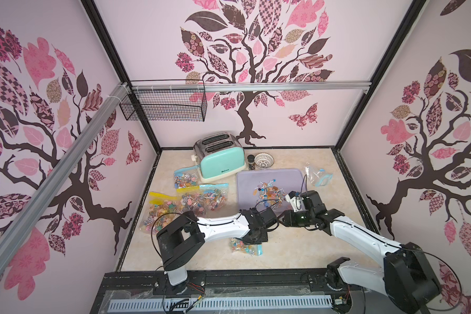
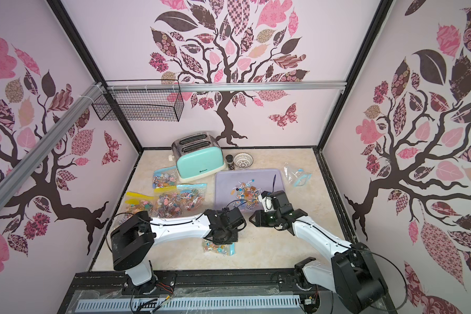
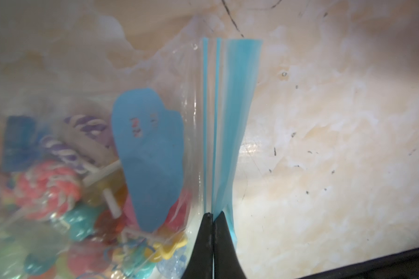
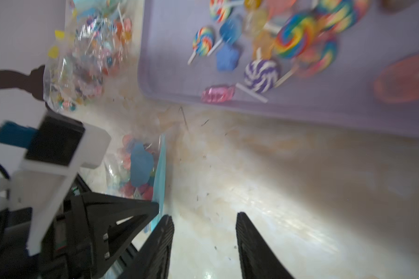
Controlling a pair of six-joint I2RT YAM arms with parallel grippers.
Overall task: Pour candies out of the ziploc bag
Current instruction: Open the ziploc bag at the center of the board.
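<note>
Our left gripper (image 3: 213, 215) is clamped on the blue zip edge (image 3: 237, 96) of the ziploc bag (image 3: 191, 108), which lies on the table (image 3: 324, 145) near the tray (image 4: 174, 60). Our right gripper (image 4: 205, 217) hangs with jaws apart, empty. We fear the thin edge slips and the candies (image 3: 49, 186) stay inside.

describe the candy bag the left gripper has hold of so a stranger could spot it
From the purple tray, come toward the robot's side: a small ziploc bag of candies lies alone on the tabletop. Unlike the fuller bags grouped beside the toaster, it sits apart, with the left gripper shut on its blue zip strip.
</note>
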